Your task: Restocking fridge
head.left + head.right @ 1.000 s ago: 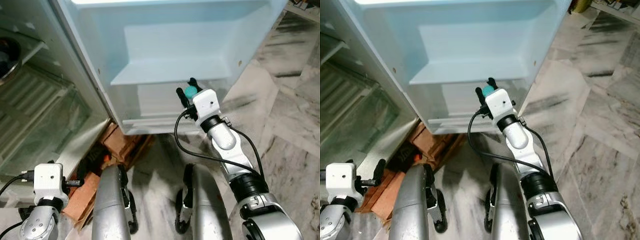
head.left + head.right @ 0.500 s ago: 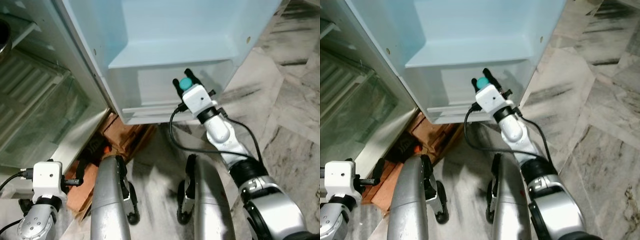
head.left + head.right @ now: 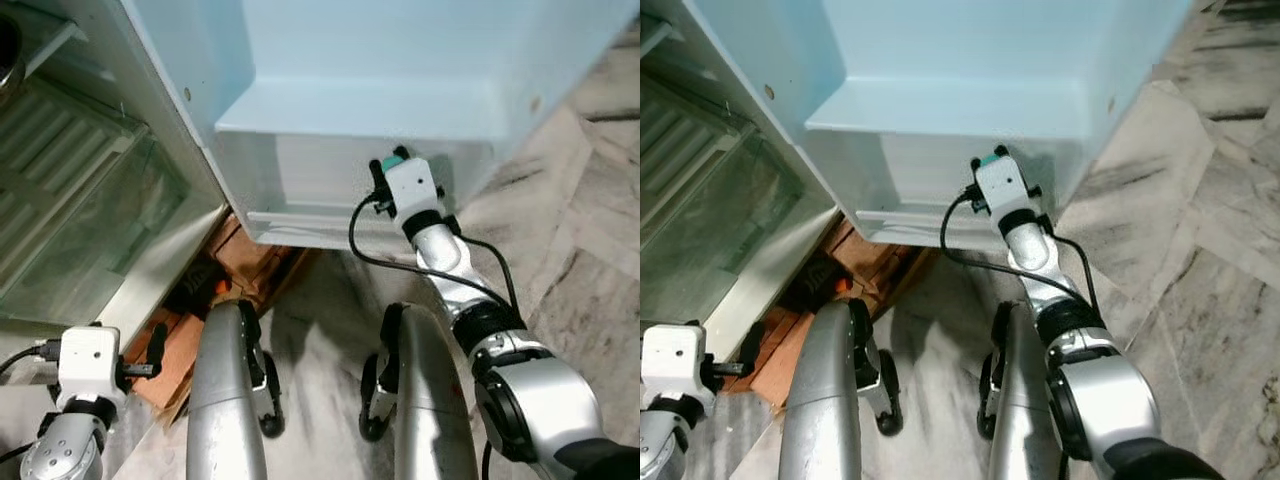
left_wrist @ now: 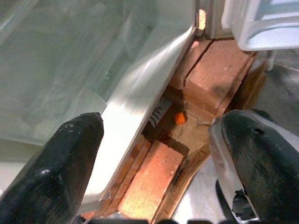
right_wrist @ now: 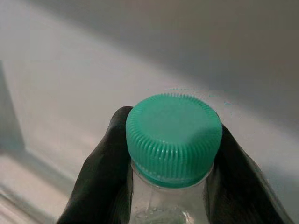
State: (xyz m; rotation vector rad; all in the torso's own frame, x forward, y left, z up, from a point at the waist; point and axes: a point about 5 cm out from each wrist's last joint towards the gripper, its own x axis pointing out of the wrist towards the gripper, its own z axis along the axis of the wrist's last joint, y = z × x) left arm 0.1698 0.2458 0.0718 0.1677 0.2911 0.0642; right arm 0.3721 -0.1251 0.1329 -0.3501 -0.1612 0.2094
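The right gripper [image 3: 392, 165] is clamped on the neck of a clear bottle [image 5: 163, 205] with a green cap [image 5: 174, 138], held at the fridge door's [image 3: 400, 60] lowest shelf [image 3: 330, 180]. The left gripper [image 4: 154, 154], fingers apart, hangs beside bricks [image 4: 210, 70] under the fridge. No writing is legible.

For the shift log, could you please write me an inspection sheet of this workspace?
Surface: marble floor; bricks and cardboard on it beside the robot.
Job's things: bottle with green cap, held at the fridge door beside its lower bin.
Clutter: bricks and cardboard under the fridge.
Grippers: right gripper shut on the bottle neck; left gripper open, idle, low.
Cables: black cable looping off the right wrist.
Surroundings: glass shelf inside the fridge.
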